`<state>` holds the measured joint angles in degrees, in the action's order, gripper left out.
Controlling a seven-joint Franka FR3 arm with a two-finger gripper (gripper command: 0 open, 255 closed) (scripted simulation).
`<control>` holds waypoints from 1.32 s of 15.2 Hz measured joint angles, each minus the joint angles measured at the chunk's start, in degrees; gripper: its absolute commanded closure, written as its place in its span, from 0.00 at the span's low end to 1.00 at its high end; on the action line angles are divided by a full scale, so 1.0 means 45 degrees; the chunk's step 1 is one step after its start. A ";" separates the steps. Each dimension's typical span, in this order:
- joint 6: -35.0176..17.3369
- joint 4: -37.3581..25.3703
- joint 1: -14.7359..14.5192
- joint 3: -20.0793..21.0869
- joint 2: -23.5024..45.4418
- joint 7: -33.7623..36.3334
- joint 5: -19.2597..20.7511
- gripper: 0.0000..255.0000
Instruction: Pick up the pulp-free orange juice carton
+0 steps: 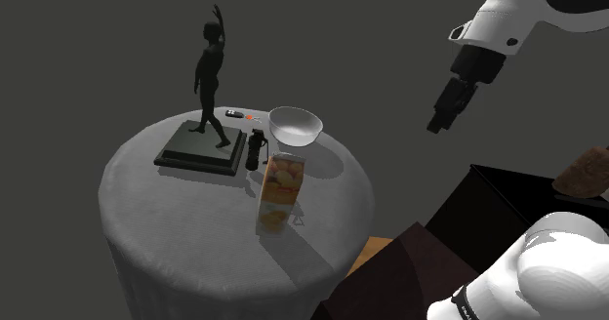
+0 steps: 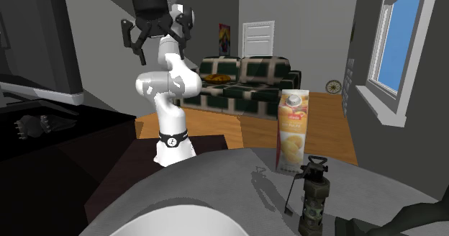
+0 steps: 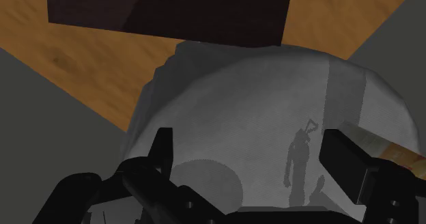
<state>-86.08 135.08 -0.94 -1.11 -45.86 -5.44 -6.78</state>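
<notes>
My tool (image 1: 439, 121) hangs high in the air, fingers apart and nothing between them. The orange juice carton (image 1: 276, 193) stands upright on the round grey tabletop (image 1: 176, 211), well below the tool and well apart from it.

The shoulder view lays out the whole set under the tool. I count one carton, one white bowl (image 1: 295, 125), one dark statuette (image 1: 210, 74) on a square base, one small dark canister (image 1: 256, 150) just beside the carton, and one small flat item (image 1: 237, 115) beside the bowl.

The second exterior view faces my tool from across the tabletop, with one sofa (image 2: 248, 76) and one window (image 2: 403, 33) behind. The wrist view looks down past both fingers (image 3: 160, 151) onto the tabletop, with wooden floor (image 3: 75, 65) beyond its edge.
</notes>
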 measured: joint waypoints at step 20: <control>-0.2043 -0.2908 0.0585 0.5847 0.5249 1.0834 -0.3261 0.00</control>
<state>-95.27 122.00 1.69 25.20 -22.24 43.31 -21.45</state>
